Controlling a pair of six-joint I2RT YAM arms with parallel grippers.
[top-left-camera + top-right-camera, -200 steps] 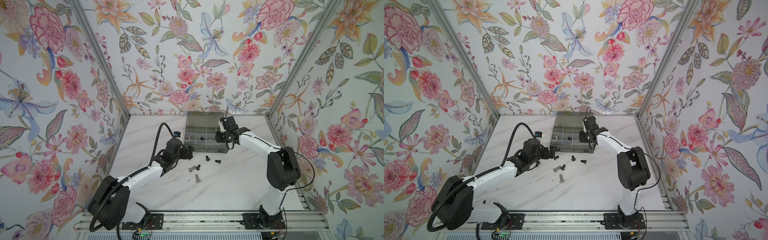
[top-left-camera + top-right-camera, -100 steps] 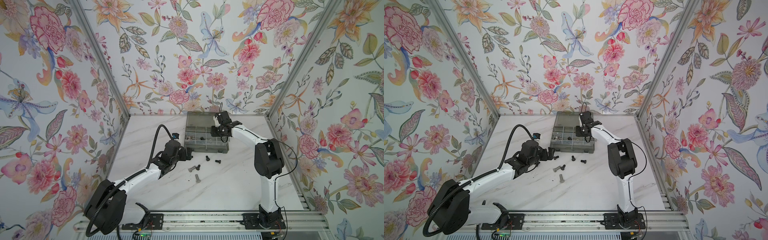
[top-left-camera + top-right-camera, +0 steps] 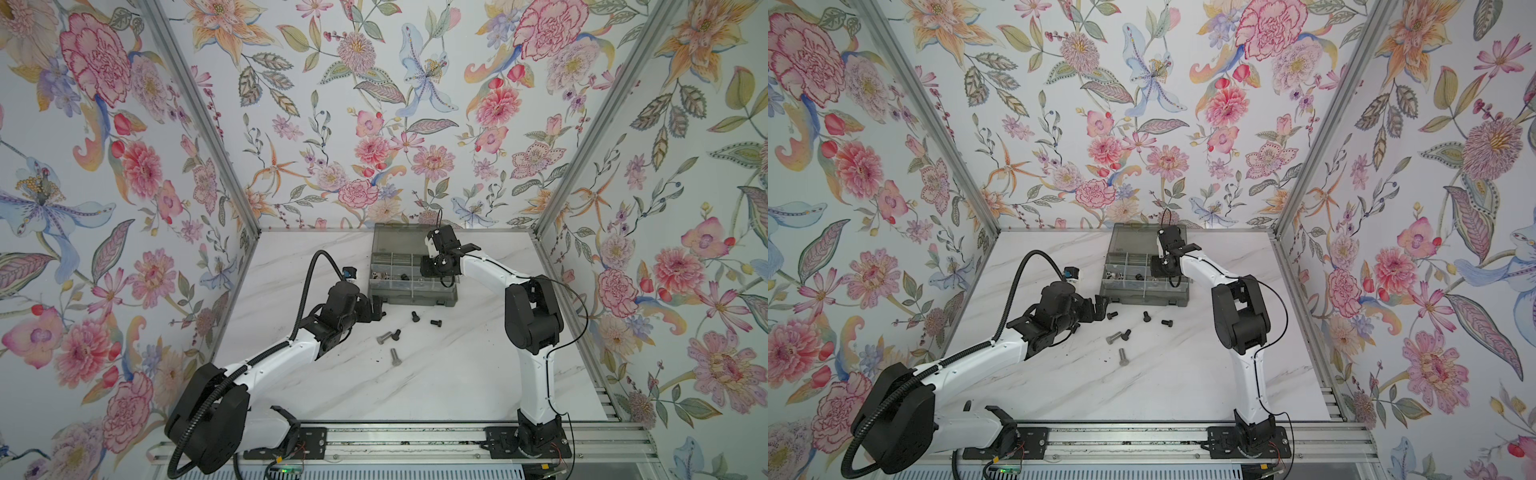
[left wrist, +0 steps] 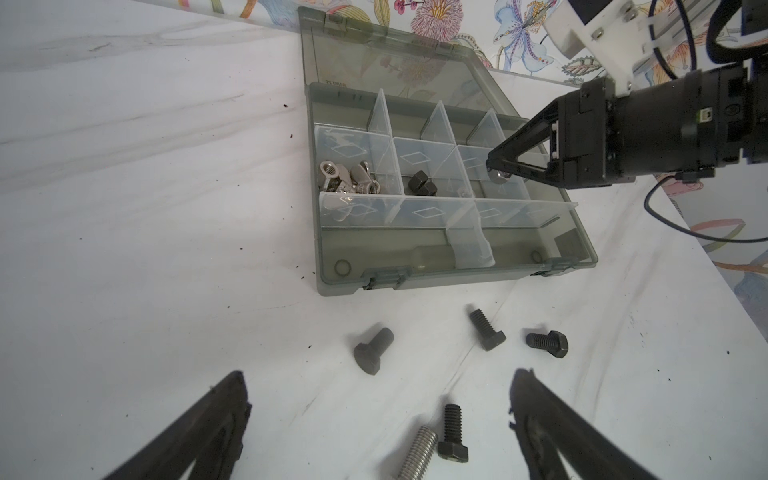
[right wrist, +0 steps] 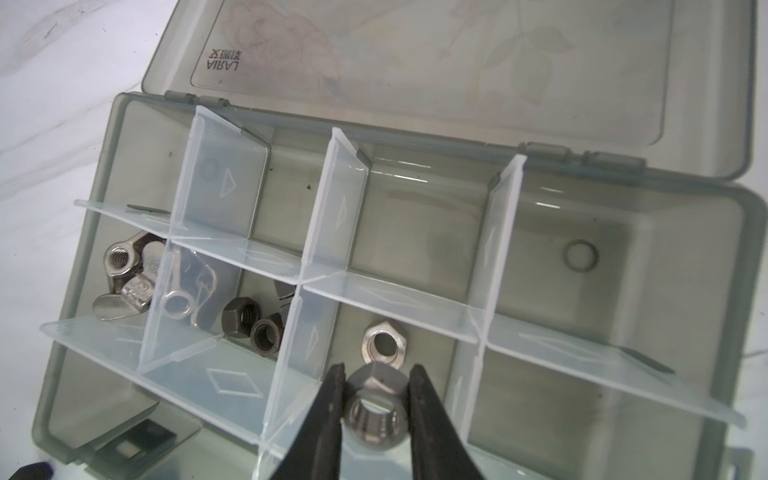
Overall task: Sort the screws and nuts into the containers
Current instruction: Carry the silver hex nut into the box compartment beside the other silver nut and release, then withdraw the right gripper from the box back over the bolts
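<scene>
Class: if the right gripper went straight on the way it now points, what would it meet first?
The right gripper, jaws shut on a silver hex nut, points into a cell of the translucent grey plastic organizer box. Likely first: that cell's floor, by the loose silver hex nut; depth unclear.

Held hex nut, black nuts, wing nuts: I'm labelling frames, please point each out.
held hex nut [image 5: 376, 388], right wrist view, upper rim.
black nuts [image 5: 230, 318], right wrist view, one nut's flank.
wing nuts [image 5: 133, 289], right wrist view, a flat ear.
</scene>
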